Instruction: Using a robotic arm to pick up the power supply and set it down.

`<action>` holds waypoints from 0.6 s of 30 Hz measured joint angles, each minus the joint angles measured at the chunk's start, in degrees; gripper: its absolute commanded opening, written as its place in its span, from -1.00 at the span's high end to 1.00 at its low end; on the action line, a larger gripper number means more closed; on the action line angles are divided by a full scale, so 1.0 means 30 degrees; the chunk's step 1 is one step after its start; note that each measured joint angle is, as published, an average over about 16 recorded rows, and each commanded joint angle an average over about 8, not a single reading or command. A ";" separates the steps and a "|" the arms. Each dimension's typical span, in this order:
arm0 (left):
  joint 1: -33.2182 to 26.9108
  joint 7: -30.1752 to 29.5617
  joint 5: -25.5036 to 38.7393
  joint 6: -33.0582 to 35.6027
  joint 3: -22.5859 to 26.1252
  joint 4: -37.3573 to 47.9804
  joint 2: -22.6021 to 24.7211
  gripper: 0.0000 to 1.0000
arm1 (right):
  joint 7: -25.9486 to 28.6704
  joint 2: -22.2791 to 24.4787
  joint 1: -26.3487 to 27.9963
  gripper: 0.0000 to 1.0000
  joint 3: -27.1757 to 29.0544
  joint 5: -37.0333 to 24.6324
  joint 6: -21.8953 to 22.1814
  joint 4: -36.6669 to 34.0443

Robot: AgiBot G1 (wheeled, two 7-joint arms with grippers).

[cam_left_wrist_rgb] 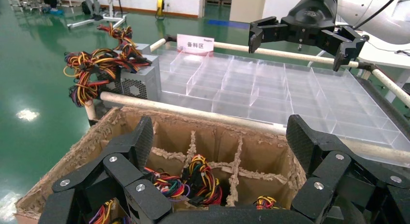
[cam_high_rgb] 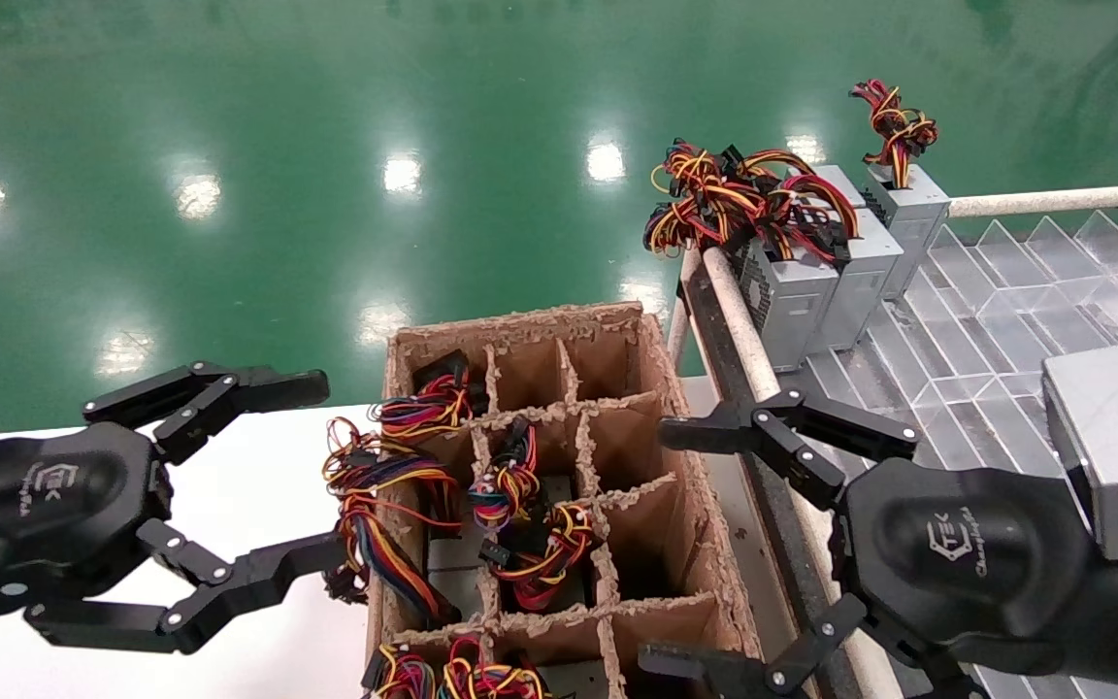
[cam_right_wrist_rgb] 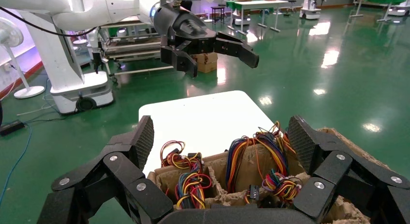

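Observation:
My right gripper (cam_high_rgb: pixel 656 546), the one on the silver wrist block, hangs open and empty over the right edge of the cardboard box (cam_high_rgb: pixel 685 456); it also shows far off as the right gripper (cam_left_wrist_rgb: pixel 302 33). Three grey power supplies (cam_high_rgb: pixel 792 301) with red, orange, yellow and black wires stand in a row at the far end of the clear tray (cam_high_rgb: pixel 986 320). Inside the box wire bundles and grey power supply tops show; one red, yellow and black bundle (cam_high_rgb: pixel 549 549) lies in a middle cell. My left gripper (cam_high_rgb: pixel 326 471) is open beside the box's left wall.
The box is split by ragged cardboard dividers (cam_left_wrist_rgb: pixel 237 166), and its right-hand cells hold nothing. A padded rail (cam_high_rgb: pixel 743 330) runs between box and tray. Bundles with blue and purple wires (cam_right_wrist_rgb: pixel 251 156) hang over the left wall. A white table (cam_high_rgb: pixel 258 466) lies left.

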 measured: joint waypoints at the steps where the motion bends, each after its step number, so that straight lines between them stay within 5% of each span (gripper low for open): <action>1: 0.0000 0.0000 0.0000 0.0000 0.0000 0.0000 0.0000 0.97 | -0.0035 -0.0007 0.0031 -1.00 -0.0011 -0.0068 0.0021 -0.0002; 9: 0.0000 0.0000 0.0000 0.0000 0.0000 0.0000 0.0000 1.00 | -0.0477 -0.0465 0.0766 -1.00 -0.0558 -0.1740 0.0465 -0.0047; 18: 0.0000 0.0000 0.0000 0.0000 0.0000 0.0000 0.0000 1.00 | -0.1067 -0.2193 0.2608 -1.00 -0.2274 -0.5871 0.1455 -0.0514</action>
